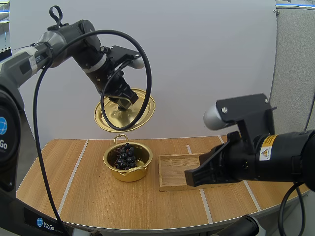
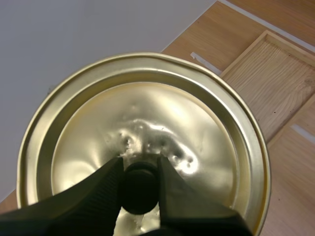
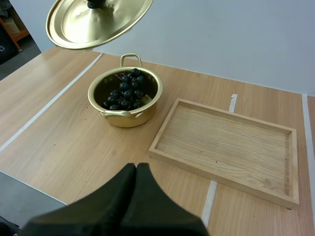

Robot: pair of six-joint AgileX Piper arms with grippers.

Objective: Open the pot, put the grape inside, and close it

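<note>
Worktop (image 1: 88, 196): grapes (image 1: 125, 156) in open pot (image 1: 131, 175), tray (image 1: 173, 169) at its 3 o'clock.
Left wrist view: left end effector (image 2: 139, 164) pinches lid (image 2: 147, 98) by its knob (image 2: 140, 191); right wrist view: right end effector (image 3: 136, 169) pressed together.

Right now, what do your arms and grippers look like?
My left arm is grey and black; my right arm is black with a yellow warning label. My left gripper and right gripper each have two black, tapered fingers.
</note>
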